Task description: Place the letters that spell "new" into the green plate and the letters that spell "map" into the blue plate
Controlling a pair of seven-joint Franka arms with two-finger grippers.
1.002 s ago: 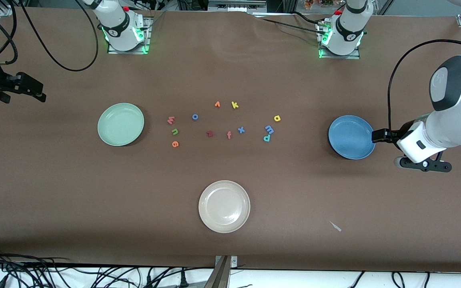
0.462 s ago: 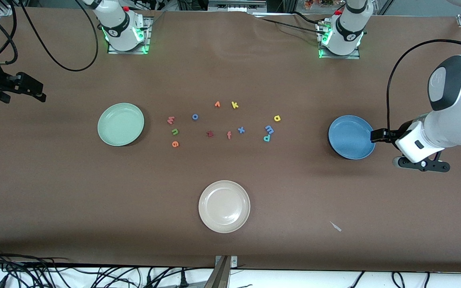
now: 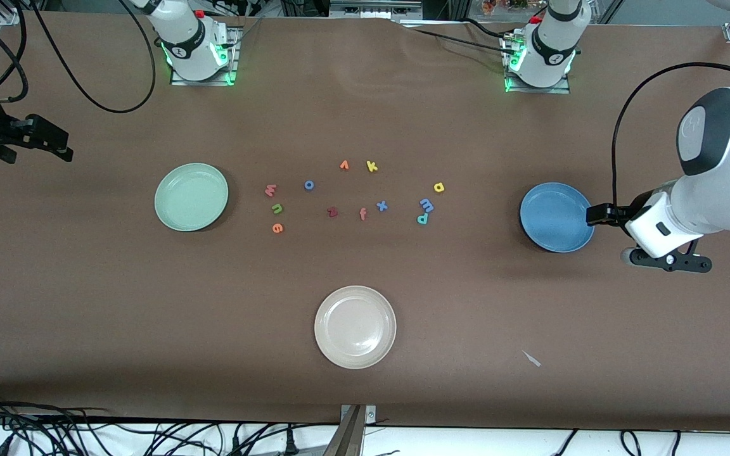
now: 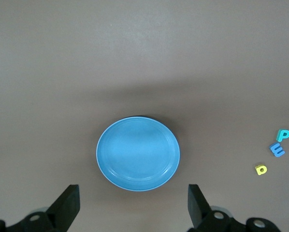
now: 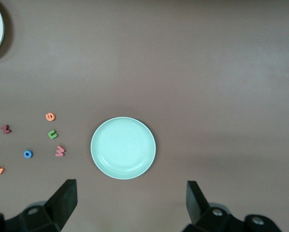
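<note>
The green plate lies toward the right arm's end, with the pinkish w, green n and orange e on the table beside it. Toward the left arm's end lies the blue plate; the yellow a, light blue m and teal p rest on the table near it. Both plates hold nothing. My left gripper hangs open above the blue plate's edge. My right gripper hangs open, high at the table's end past the green plate.
Between the two letter groups lie a blue o, orange v, yellow k, dark red z, orange f and blue x. A cream plate sits nearer the front camera.
The left arm has crept very slightly toward the blue plate. Letters, plates and the right arm have not moved.
</note>
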